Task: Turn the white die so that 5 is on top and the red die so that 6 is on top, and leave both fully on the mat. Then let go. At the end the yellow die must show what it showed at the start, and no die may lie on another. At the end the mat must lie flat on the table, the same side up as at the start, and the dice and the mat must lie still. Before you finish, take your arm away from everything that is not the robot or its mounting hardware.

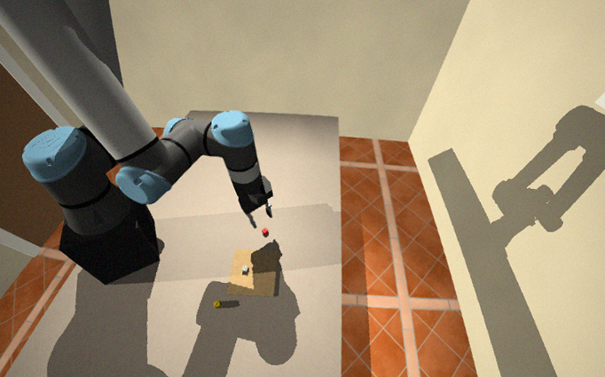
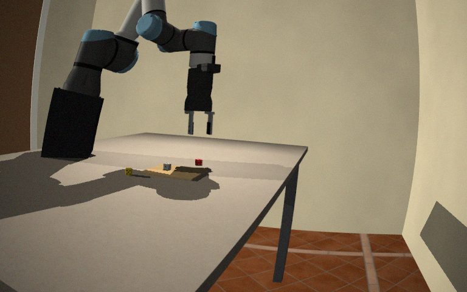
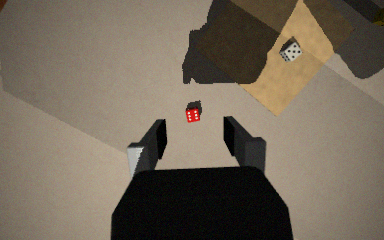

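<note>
The red die [image 1: 265,232] lies on the bare table, off the mat; it also shows in the exterior view [image 2: 198,162] and in the wrist view [image 3: 193,115], where its top face shows several white pips. The white die [image 1: 245,269] sits on the tan mat [image 1: 252,273], also seen in the wrist view [image 3: 290,50]. The yellow die [image 1: 216,303] lies on the table beside the mat's near edge. My gripper [image 2: 199,129] [image 3: 194,129] is open and empty, pointing down, well above the red die.
The arm's black base [image 1: 107,241] stands at the table's left side. The table's right edge [image 2: 275,192] drops to a tiled floor. The arm's shadow covers part of the mat.
</note>
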Controlling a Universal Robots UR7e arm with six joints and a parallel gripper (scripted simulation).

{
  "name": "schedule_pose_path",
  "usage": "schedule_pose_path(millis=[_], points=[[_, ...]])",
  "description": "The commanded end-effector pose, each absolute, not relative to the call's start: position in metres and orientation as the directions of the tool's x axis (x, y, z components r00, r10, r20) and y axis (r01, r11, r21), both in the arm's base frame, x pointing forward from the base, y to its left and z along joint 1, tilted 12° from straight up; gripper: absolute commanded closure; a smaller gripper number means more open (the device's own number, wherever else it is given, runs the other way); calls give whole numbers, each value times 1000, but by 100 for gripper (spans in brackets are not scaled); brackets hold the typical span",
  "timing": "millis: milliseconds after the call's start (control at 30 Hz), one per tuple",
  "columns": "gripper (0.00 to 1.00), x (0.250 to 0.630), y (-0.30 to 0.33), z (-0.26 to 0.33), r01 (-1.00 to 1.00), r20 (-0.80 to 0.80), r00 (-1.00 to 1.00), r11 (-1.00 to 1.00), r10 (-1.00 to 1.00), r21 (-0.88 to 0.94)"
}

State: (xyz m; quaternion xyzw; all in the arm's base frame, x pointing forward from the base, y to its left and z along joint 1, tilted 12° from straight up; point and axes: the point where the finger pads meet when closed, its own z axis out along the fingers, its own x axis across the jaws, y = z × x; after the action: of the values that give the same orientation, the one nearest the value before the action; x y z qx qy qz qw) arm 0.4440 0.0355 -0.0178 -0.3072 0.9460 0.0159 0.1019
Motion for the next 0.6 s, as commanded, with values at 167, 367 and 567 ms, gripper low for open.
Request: schedule_pose_path(millis=[167,367,567], points=[[0,443,39,-26,-782,-186,-596,617,-781,-89],[0,443,40,-28,-824,-179,-535,557,-825,-103],[0,442,40,-29,-840,-176,-511,532,-841,-108]])
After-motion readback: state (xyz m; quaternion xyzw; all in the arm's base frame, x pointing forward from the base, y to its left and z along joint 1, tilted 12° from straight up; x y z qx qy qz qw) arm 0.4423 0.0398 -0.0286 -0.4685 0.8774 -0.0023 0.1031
